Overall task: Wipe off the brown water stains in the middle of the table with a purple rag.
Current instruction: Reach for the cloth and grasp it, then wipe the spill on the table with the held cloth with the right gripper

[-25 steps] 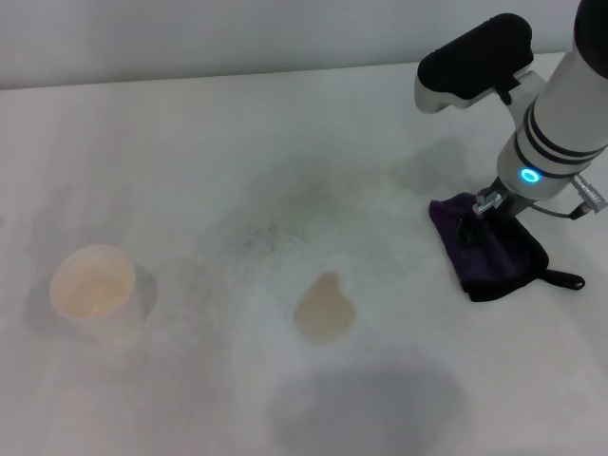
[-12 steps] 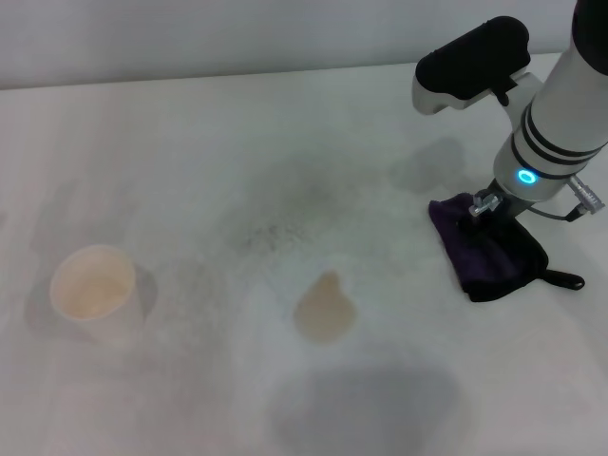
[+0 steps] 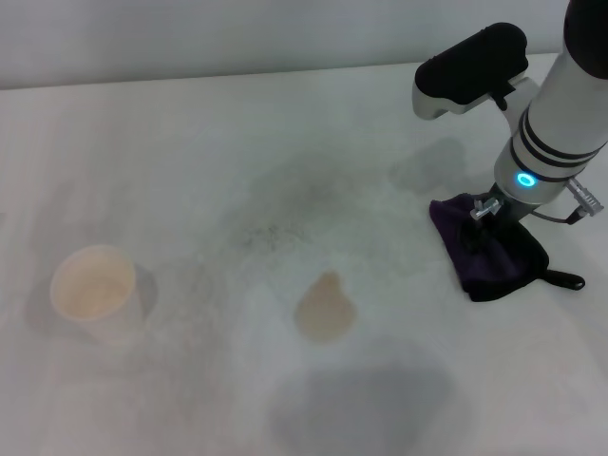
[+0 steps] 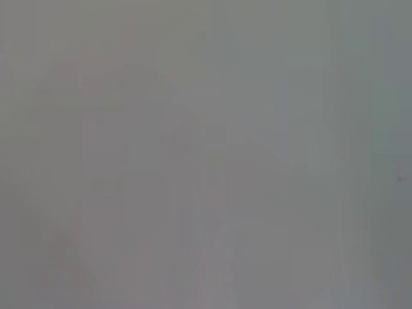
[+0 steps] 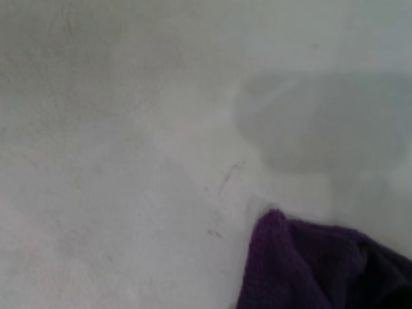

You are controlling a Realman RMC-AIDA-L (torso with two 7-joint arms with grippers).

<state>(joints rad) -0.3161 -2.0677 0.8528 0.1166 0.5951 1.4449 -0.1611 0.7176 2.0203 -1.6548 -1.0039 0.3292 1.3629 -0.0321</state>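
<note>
The right gripper (image 3: 478,220) bears down on the purple rag (image 3: 494,252) at the table's (image 3: 190,142) right side, apparently to grasp it; whether its fingers have closed cannot be told. The brown stain (image 3: 324,308) waits mid-table, well apart.

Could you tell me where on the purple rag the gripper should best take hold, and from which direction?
Probably from straight above, near the middle of the purple rag. It lies flat and folded on the table, so its thin edges offer little to catch, while the soft centre can bunch between the fingers. The right gripper is already down over that part; whether it has closed cannot be seen. The black loop looks too small to hold.
</note>
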